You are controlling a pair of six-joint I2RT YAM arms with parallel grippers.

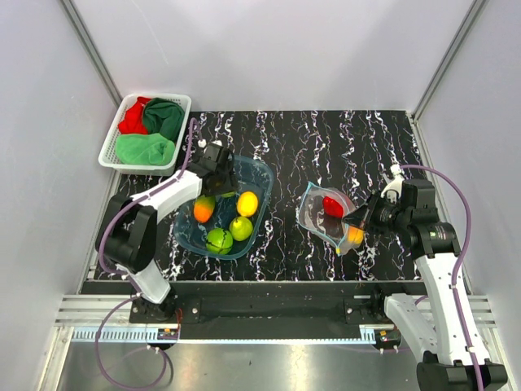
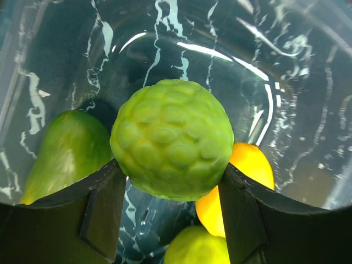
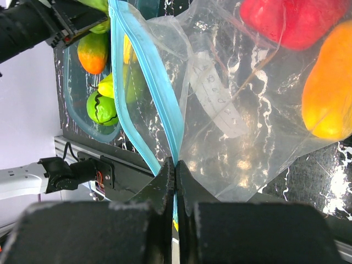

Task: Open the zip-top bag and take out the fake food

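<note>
Left end effector hangs over the worktop's blue tub, clamped on a bumpy green fruit; right end effector, pressed together, pinches the zip-top bag by its teal strip, red and orange fake food inside.

Free tabletop lies between the tub and the zip-top bag; fake food crowds the tub.

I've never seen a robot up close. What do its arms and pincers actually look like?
The left arm and right arm match: smooth white sections joined by chunky black joints, with a thin purple cable looping along each. The left pincer and right pincer are matte black, each with two flat fingers.
</note>
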